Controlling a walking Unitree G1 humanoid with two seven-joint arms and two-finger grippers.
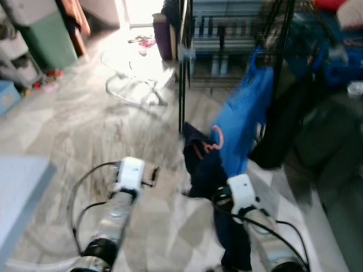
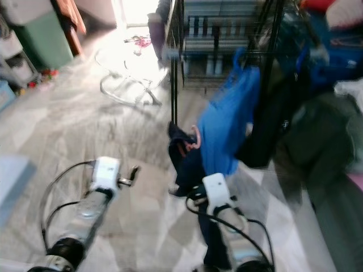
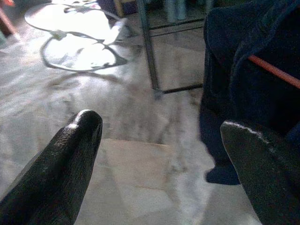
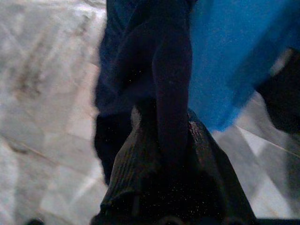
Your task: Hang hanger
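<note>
- Standing on a pale tiled floor (image 1: 74, 124), the robot faces a black metal rack (image 1: 182, 68) hung with clothes; the head views are blurred.
- The right gripper (image 4: 164, 140) is raised in front of the robot, its two black fingers clamped tight on a fold of a dark navy garment (image 1: 201, 164).
- That garment sits on an orange hanger (image 1: 214, 141), whose curved hook shows just above the dark cloth; in the left wrist view a thin orange bar of it crosses the navy fabric.
- The hanger is held up in the air, in front of the rack's upright post and just beside a bright blue garment (image 1: 244, 119) that already hangs from the rack.
- The hook does not look caught on any rail, so the hanging seems not yet done: the hanger likely has to be lifted and its hook set over a bar.
- The left gripper (image 3: 159, 150) is held out over the floor, its fingers spread wide apart and holding nothing, pointing toward the navy garment and the rack's leg.
- A white coiled frame (image 1: 133, 85) lies on the sunlit floor further back.
</note>
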